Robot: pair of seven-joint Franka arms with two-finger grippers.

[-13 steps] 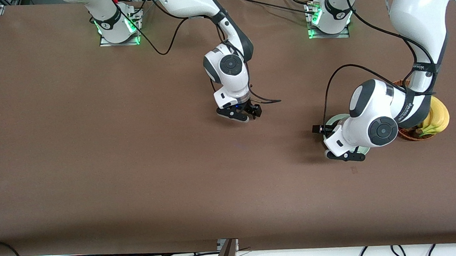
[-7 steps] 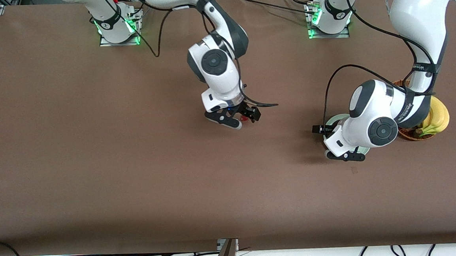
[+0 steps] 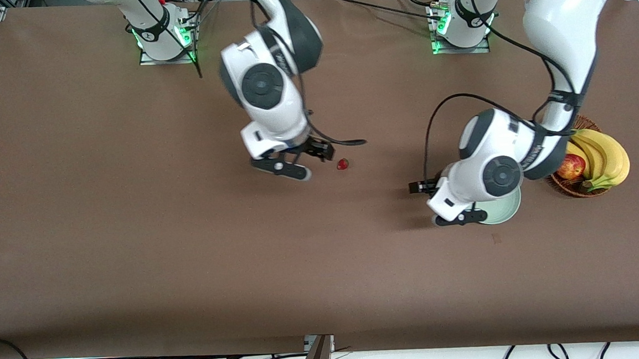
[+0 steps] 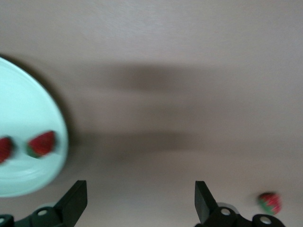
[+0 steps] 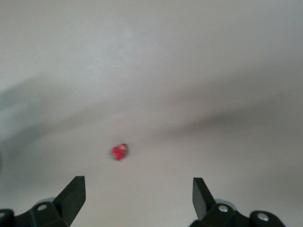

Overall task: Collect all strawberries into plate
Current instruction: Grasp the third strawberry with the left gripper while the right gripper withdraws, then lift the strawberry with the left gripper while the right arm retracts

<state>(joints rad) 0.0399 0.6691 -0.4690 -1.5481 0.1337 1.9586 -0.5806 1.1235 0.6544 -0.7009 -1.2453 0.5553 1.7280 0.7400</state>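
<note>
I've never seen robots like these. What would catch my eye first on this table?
Probably the lone strawberry on the bare brown table, beside the open right gripper. Next, the mint-green plate, half hidden under the left arm, holds two more strawberries; the open left gripper hangs at its edge. A basket of bananas and an apple sits beside the plate.

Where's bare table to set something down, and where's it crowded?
Bare brown table runs from the right gripper and the lone strawberry down to the front-camera edge. Crowded at the left arm's end: left gripper at the plate, which holds two strawberries, beside the fruit basket.
</note>
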